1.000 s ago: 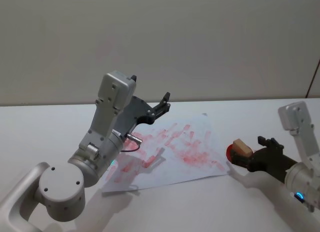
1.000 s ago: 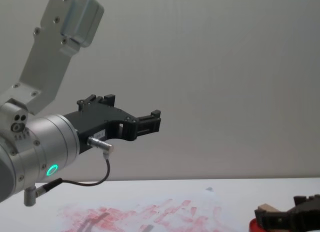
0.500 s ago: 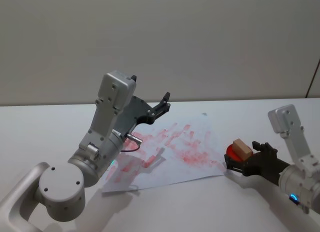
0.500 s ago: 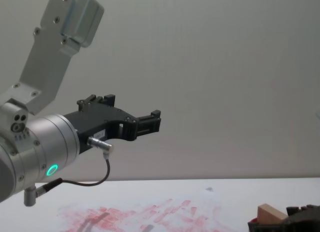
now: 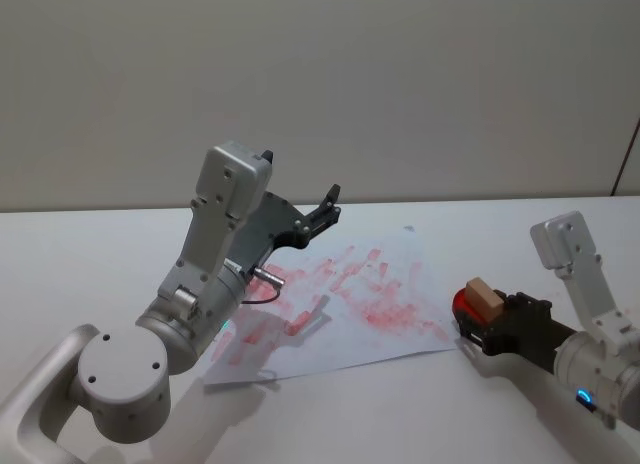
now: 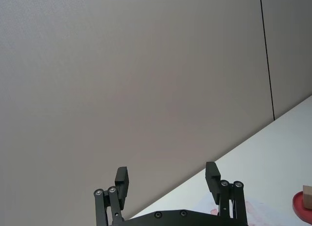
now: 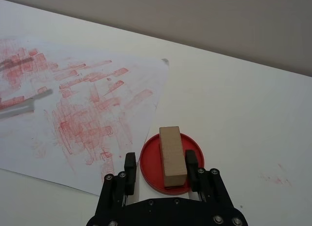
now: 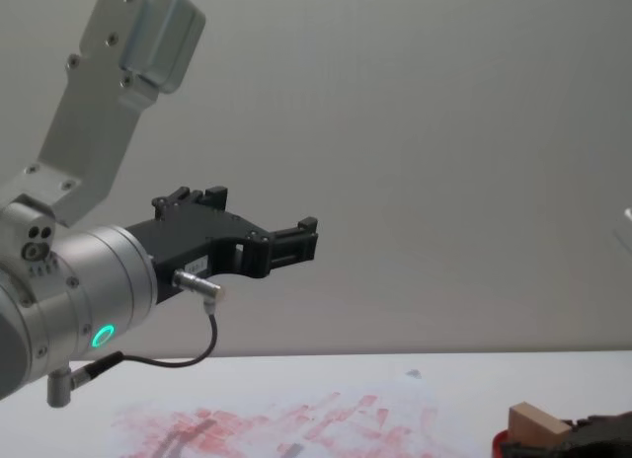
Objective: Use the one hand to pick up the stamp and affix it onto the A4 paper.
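My right claw (image 7: 160, 158) sat unclenched astride the stamp (image 7: 172, 155), which lay flat on the pad (image 7: 147, 163); the paper (image 7: 73, 104) lay just beside the pad. I judged the wooden block light, stiff and sturdy, best pinched across its long sides. My left claw (image 6: 167, 179), spread, hung well apart from the pad.

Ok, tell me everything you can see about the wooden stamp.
The stamp is a small rectangular block of pale tan wood, with plain faces. It rests on the round red ink pad, beside the A4 paper and not on it. The right gripper is open around it. One of its fingers sits close against one long side, and the other stands apart from the opposite side.
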